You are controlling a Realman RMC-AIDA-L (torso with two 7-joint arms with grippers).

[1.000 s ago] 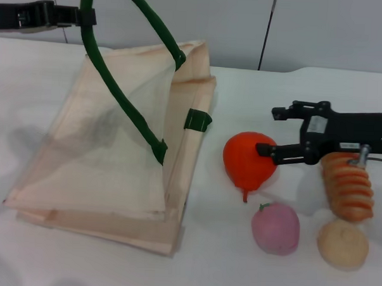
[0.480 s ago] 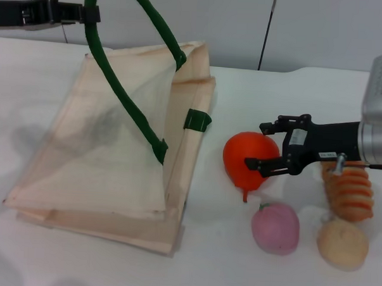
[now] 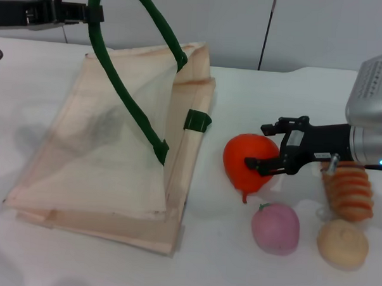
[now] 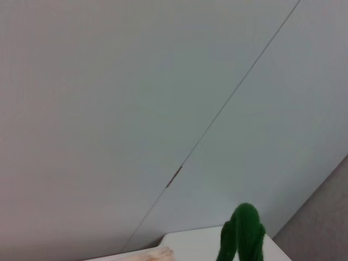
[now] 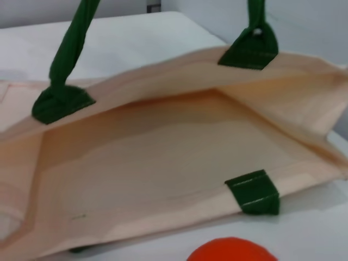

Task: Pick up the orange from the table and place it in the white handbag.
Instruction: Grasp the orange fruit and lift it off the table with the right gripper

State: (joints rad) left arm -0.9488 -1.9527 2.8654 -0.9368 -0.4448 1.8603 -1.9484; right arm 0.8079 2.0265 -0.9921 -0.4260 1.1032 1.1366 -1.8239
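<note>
The orange (image 3: 248,159) sits on the white table (image 3: 236,259) just right of the white handbag (image 3: 108,146), with the pink peach (image 3: 275,228) close in front of it; the right gripper (image 3: 265,147) reaches in from the orange's right, its black fingers spread apart around the fruit's right side, not clamped. Up at the handbag's far left, the left gripper (image 3: 89,14) is clenched on the green handle (image 3: 127,83), lifting it so the bag's mouth gapes toward the orange.

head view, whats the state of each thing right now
orange: on the table, on its side, stem tip toward the front
right gripper: open, fingers on either side of the orange
handbag: lying on the table, mouth held open
green handle: lifted
left gripper: shut on the green handle
peach: resting on the table
bun: resting on the table
</note>
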